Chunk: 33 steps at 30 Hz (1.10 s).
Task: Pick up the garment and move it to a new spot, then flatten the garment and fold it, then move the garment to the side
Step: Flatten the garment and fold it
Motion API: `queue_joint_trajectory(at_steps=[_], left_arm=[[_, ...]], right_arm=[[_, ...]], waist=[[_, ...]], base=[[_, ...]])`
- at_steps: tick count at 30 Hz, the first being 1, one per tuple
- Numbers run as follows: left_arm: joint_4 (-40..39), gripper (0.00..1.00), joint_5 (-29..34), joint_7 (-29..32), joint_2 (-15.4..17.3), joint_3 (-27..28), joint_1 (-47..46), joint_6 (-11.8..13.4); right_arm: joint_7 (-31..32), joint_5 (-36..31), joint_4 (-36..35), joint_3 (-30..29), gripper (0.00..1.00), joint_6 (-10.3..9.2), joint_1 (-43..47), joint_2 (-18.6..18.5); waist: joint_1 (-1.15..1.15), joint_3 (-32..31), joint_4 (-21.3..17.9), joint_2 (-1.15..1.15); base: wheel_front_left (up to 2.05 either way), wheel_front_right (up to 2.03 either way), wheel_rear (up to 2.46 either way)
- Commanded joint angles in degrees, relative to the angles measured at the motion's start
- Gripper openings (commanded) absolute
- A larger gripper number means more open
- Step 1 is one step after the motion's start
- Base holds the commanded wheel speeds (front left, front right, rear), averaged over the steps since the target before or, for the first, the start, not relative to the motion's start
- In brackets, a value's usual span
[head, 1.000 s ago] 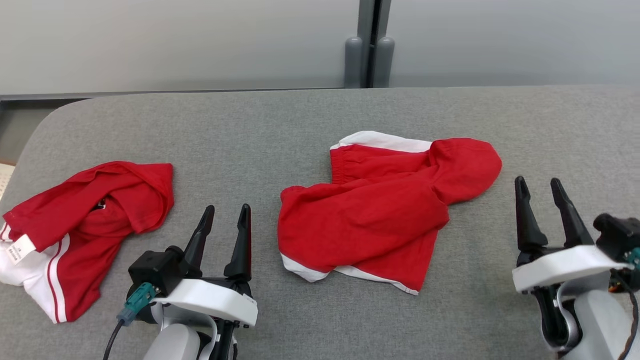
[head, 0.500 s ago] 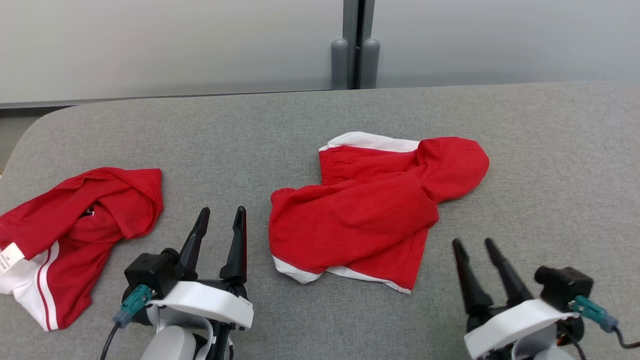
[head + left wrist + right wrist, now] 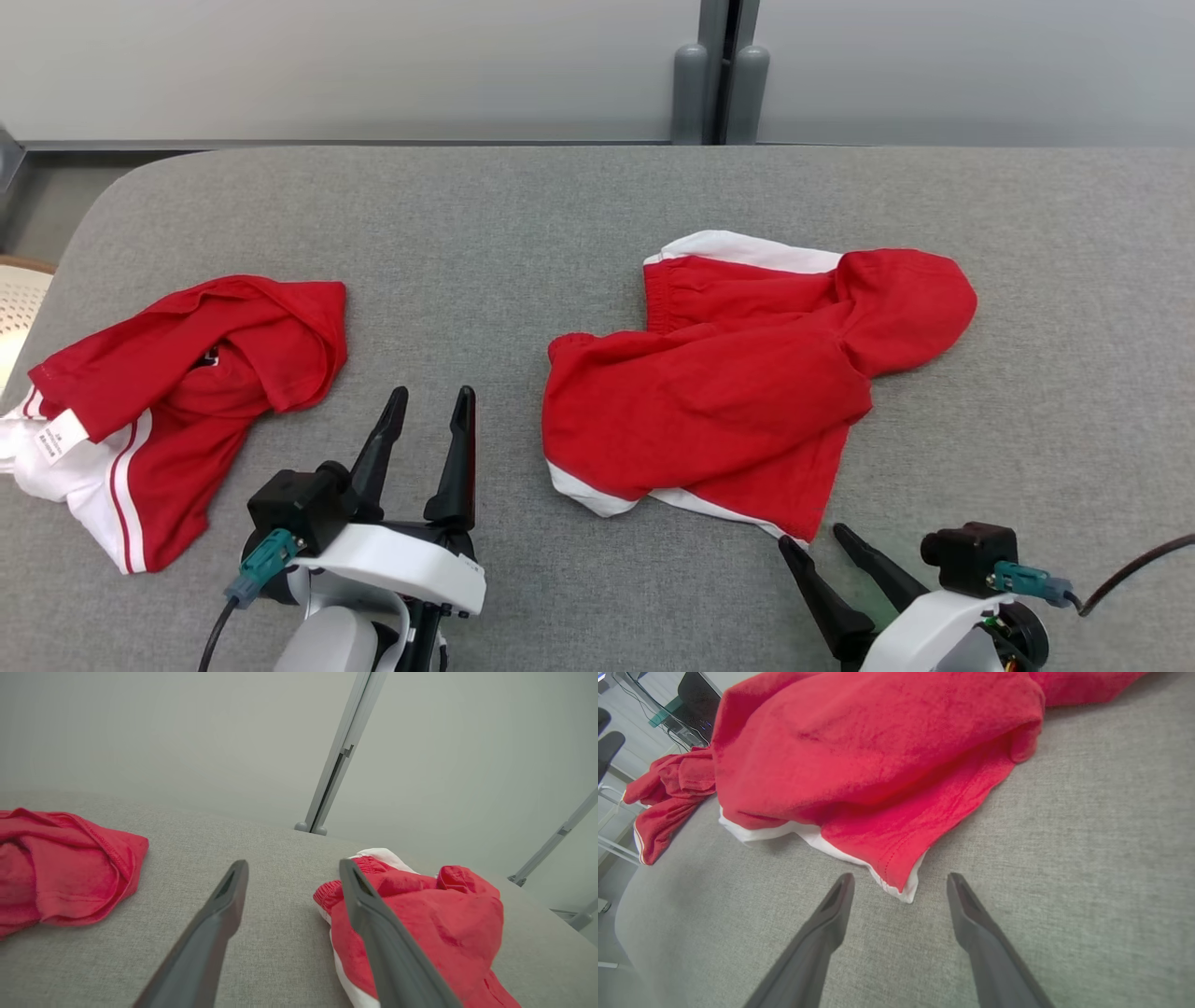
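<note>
Garment: red with white trim, lying crumpled in a loose heap on the right half of the grey table, its layers overlapping one another.
Garment edges: a white band is showing along the far edge and another along the near hem; a rounded red lobe is sticking out toward the right.
Right gripper: its two dark fingers are standing apart with nothing between them, sitting low at the near hem of the garment.
Right wrist view: the garment's nearest white-edged corner is pointing into the gap just ahead of the right gripper's fingertips; whether it is touching them cannot be told.
Left gripper: its fingers are also spread and holding nothing, hovering over bare table between the two pieces of clothing, just left of the garment.
Left wrist view: the left gripper's right-hand finger is overlapping the garment's edge in the picture, while the other is lying over grey fabric.
Second garment: another red and white piece is lying bunched near the table's left edge, well apart from the first, with a white label showing.
Backdrop: a pale wall with a grey post is standing behind the table.
</note>
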Motion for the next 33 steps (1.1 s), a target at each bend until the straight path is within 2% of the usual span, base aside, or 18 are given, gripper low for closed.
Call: queue_joint_trajectory(at_steps=[1, 6, 7, 8, 11, 16, 24, 26, 33], left_arm=[[0.04, 1.00, -0.09, -0.02, 0.20, -0.04, -0.67, 0.14], [0.16, 1.00, -0.50, -0.02, 0.21, -0.59, -1.47, 0.36], [0.14, 1.00, -0.54, -0.03, 0.21, -0.69, -1.59, 0.37], [0.11, 1.00, -0.59, -0.03, 0.20, -0.72, -1.58, 0.43], [0.14, 1.00, -0.62, -0.03, 0.20, -0.64, -1.21, 0.52], [0.41, 1.00, -0.01, -0.03, 0.20, 0.21, -0.34, 0.66], [0.71, 1.00, 1.12, -0.03, 0.21, -0.02, -0.58, 0.01], [0.86, 1.00, 1.41, -0.03, 0.21, -0.65, -0.68, -0.32], [1.43, 1.00, 2.88, -0.02, 0.22, -2.26, -1.28, -1.08]], right_arm=[[-0.19, 0.32, 0.53, 0.33, 1.00, 0.00, -1.15, -0.51], [-0.69, 0.93, 3.07, 1.91, 1.00, 0.00, -3.17, -0.27], [-0.51, 1.13, 3.60, 2.32, 0.89, 0.00, -3.50, -0.21], [-0.39, 1.16, 3.97, 2.88, 0.00, 0.00, -3.85, -0.24], [-1.54, 0.71, 5.49, 3.13, 0.00, 0.00, -4.92, -0.90], [-4.56, 1.40, 7.16, 0.10, 0.00, 0.00, -5.99, -1.49], [-6.24, 3.03, 9.66, -8.57, 0.00, 0.00, -6.25, -4.85], [-5.99, 1.96, 12.08, -12.47, 0.00, 0.00, -6.81, -5.95], [-6.13, -0.53, 16.50, -18.61, 0.00, 0.00, -8.66, -4.83]], waist=[[0.00, 0.64, 0.80, 0.00], [0.00, 1.52, 2.38, 0.00], [0.00, 1.66, 2.64, 0.00], [0.00, 1.75, 2.82, 0.00], [0.00, 1.79, 3.05, 0.00], [0.00, 1.33, 2.08, 0.00], [0.00, 0.52, -1.02, 0.00], [0.00, 0.56, -2.02, 0.00], [0.00, 0.90, -3.50, 0.00]], base=[[0.00, 0.00, 0.00], [0.00, 0.00, 0.00], [0.00, 0.00, 0.00], [0.00, 0.00, 0.00], [0.00, 0.00, 0.00], [0.00, 0.00, 0.00], [0.00, 0.00, 0.00], [0.00, 0.00, 0.00], [0.00, 0.00, 0.00]])
